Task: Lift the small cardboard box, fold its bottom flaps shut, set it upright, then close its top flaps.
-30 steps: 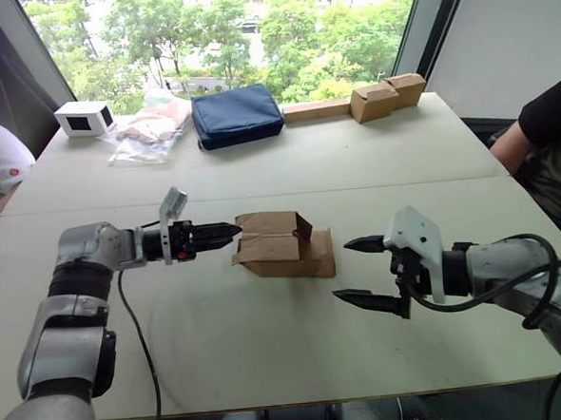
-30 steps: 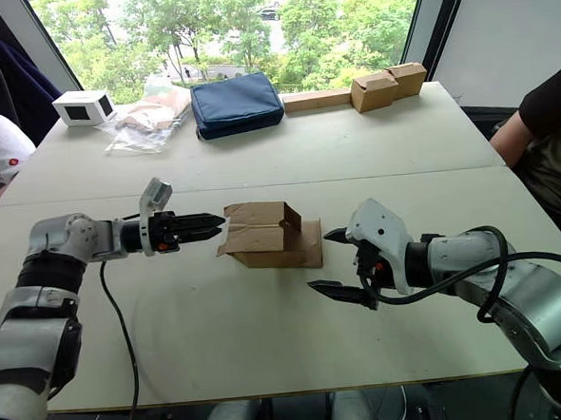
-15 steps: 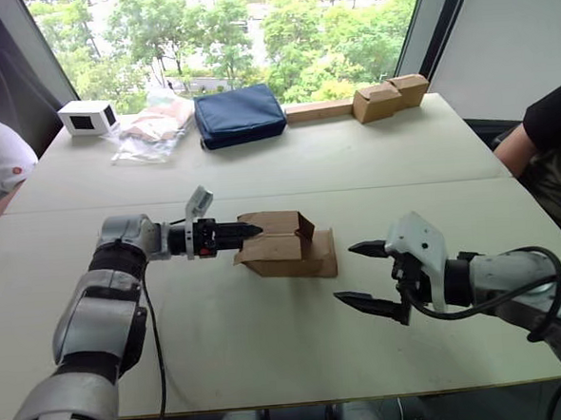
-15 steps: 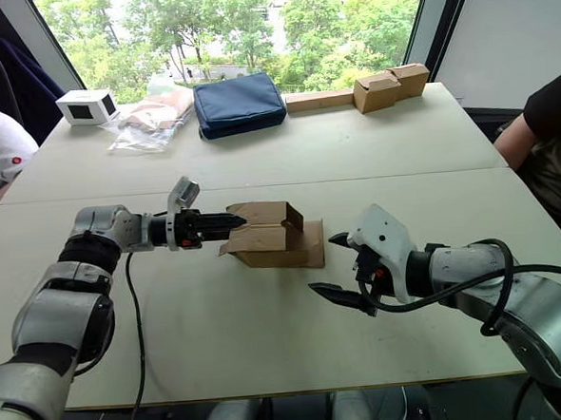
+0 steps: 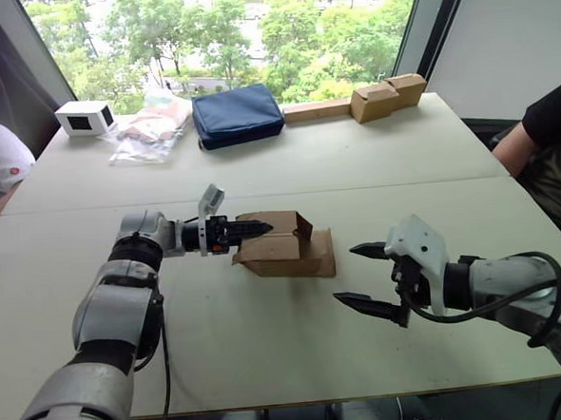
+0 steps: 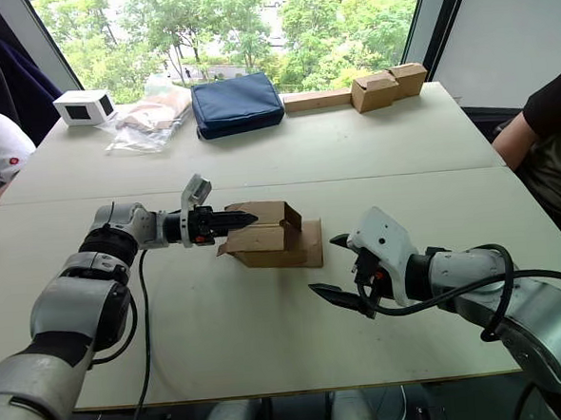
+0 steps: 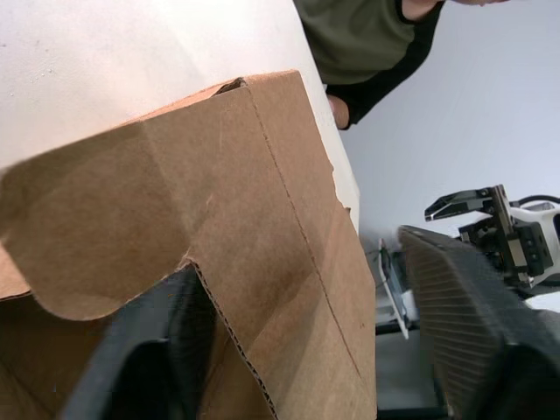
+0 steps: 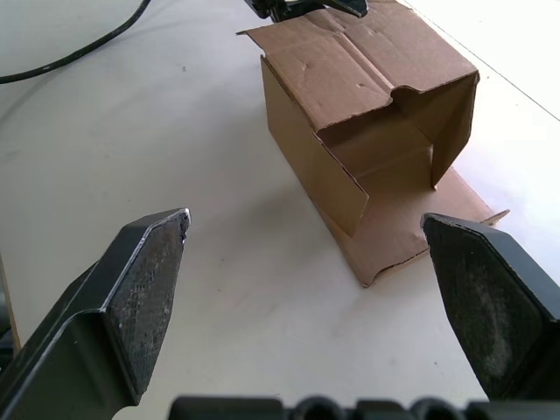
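the box [image 5: 285, 246] lies on its side mid-worktop [image 5: 270, 344], flaps loose. the left hand [image 5: 260, 228], at its 9 o'clock, straddles a flap, apparently unclamped. the right hand [image 5: 361, 276], spread wide, waits at 4 o'clock. the wall should be pinched before lifting.

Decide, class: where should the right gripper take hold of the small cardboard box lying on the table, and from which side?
Probably the upper wall of the small cardboard box, approached from its open end facing the right gripper. That end gapes, its flaps spread, so one finger could slip inside. The left gripper occupies the opposite end.
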Controlling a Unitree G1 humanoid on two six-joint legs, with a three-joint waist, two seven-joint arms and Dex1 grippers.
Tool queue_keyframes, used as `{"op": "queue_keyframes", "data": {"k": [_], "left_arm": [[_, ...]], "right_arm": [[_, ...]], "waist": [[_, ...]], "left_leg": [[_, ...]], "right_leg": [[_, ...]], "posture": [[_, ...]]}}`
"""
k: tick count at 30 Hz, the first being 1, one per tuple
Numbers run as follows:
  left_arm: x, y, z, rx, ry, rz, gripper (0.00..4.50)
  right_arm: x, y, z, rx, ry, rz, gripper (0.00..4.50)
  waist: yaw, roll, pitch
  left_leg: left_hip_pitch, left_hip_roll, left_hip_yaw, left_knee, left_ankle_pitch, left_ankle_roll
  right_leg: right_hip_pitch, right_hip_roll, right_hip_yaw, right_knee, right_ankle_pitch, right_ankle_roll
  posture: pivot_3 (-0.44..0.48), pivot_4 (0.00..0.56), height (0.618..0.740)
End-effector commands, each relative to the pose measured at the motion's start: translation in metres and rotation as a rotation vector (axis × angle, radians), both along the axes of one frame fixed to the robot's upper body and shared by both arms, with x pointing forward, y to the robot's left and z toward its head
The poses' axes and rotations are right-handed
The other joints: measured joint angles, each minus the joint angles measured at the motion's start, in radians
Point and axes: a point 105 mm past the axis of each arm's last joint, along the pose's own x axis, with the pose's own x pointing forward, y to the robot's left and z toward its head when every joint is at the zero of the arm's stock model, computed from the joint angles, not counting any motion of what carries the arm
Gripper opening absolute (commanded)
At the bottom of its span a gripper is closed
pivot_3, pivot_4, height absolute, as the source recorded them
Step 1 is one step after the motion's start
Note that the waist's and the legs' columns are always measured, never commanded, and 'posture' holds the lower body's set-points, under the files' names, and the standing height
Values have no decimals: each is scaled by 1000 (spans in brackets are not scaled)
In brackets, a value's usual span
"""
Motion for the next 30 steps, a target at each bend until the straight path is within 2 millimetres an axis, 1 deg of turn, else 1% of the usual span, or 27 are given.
{"op": "queue_keyframes", "data": {"k": [1, 6, 9, 10, 11, 12, 14, 15, 19, 22, 23, 25, 27, 30], "left_arm": [[2, -5, 13, -24, -43, -26, 3008], [3, -7, 15, -40, -42, -24, 3008], [3, -7, 15, -47, -42, -25, 2252], [3, -8, 15, -49, -42, -26, 1873], [3, -8, 15, -50, -41, -27, 1377], [2, -9, 16, -52, -40, -30, 1056], [2, -10, 16, -55, -38, -36, 193], [1, -11, 16, -57, -38, -38, 57], [2, -11, 17, -64, -52, -39, 57], [4, -10, 28, -97, -128, -43, 57], [5, -9, 35, -110, -165, -44, 57], [8, -7, 54, -142, -263, -42, 57], [8, -6, 75, -145, -386, -62, 57], [2, -6, 108, -147, -548, -93, 57]], "right_arm": [[-2, 2, 8, 14, -48, 10, 4500], [-1, 3, 8, 22, -49, 3, 4500], [-1, 3, 6, 28, -45, -1, 4500], [-1, 3, 6, 29, -44, -4, 4500], [-2, 3, 5, 30, -43, -5, 4500], [-2, 3, 5, 31, -41, -7, 4500], [-2, 2, 3, 32, -39, -10, 4500], [-2, 1, 3, 33, -38, -11, 4500], [-1, 0, 1, 38, -36, -14, 4500], [1, 0, 5, 90, -40, -28, 4500], [4, 0, 10, 135, -46, -41, 4500], [13, -4, 25, 260, -77, -92, 4500], [29, -13, 44, 399, -125, -177, 4500], [52, -30, 69, 573, -186, -305, 4500]], "waist": [[1, 0, 0], [-1, 0, 0], [-1, 0, 0], [-1, 0, 0], [-1, 0, 0], [-1, 0, 0], [0, 0, 0], [0, 0, 0], [0, 0, 0], [0, 0, 0], [0, -1, 0], [0, -2, 1], [-2, -2, 1], [-4, -2, 1]], "left_leg": [[0, 0, 0, 0, 0, 0], [0, 0, 0, 0, 0, 0], [0, 0, 0, 0, 0, 0], [0, 0, 0, 0, 0, 0], [0, 0, 0, 0, 0, 0], [0, 0, 0, 0, 0, 0], [0, 0, 0, 0, 0, 0], [0, 0, 0, 0, 0, 0], [0, 0, 0, 0, 0, 0], [0, 0, 0, 0, 0, 0], [0, 0, 0, 0, 0, 0], [0, 0, 0, 0, 0, 0], [0, 0, 0, 0, 0, 0], [0, 1, 0, 0, 0, -1]], "right_leg": [[0, 0, 0, 0, 0, 0], [0, 0, 0, 0, 0, 0], [0, 0, 0, 1, 0, 0], [0, 0, 0, 1, 0, 0], [0, 0, 0, 1, 0, 0], [0, 0, 0, 1, 0, 0], [0, 0, 0, 1, 0, 0], [0, 0, 0, 1, 0, 0], [0, 0, 0, 1, 0, 0], [0, 0, 0, 1, 0, 0], [0, 0, 0, 1, 0, 0], [0, 0, 0, 1, 0, 0], [0, -1, 0, 1, 0, 0], [-1, -2, 1, 2, 0, 0]], "posture": [[0, 150, 740], [0, 150, 740], [0, 150, 740], [0, 150, 740], [0, 150, 740], [0, 150, 740], [0, 150, 740], [0, 150, 740], [0, 150, 740], [0, 150, 740], [0, 150, 740], [0, 150, 740], [0, 150, 740], [0, 150, 740]]}}
